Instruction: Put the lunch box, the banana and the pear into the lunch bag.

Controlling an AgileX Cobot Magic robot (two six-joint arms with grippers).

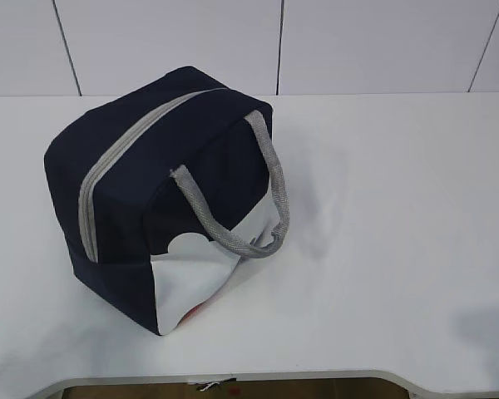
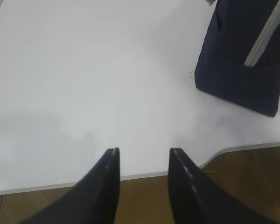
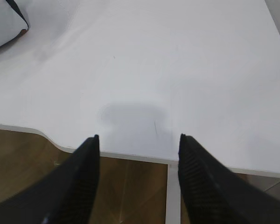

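Observation:
The navy lunch bag [image 1: 162, 195] stands on the white table, left of centre, its grey zipper [image 1: 125, 158] running closed along the top and a grey handle [image 1: 266, 208] hanging over the white side panel. Its corner also shows in the left wrist view as the lunch bag [image 2: 245, 60], and a sliver of the lunch bag [image 3: 4, 25] in the right wrist view. The lunch box, banana and pear are out of view. My left gripper [image 2: 143, 151] is open and empty over the table's front edge. My right gripper [image 3: 139, 137] is open wider, also empty, at the front edge.
The white table [image 1: 382, 208] spreads right of the bag. Its front edge [image 1: 233, 378] has a curved cut-out, with brown floor [image 3: 130, 186] below. A white panelled wall [image 1: 316, 41] stands behind.

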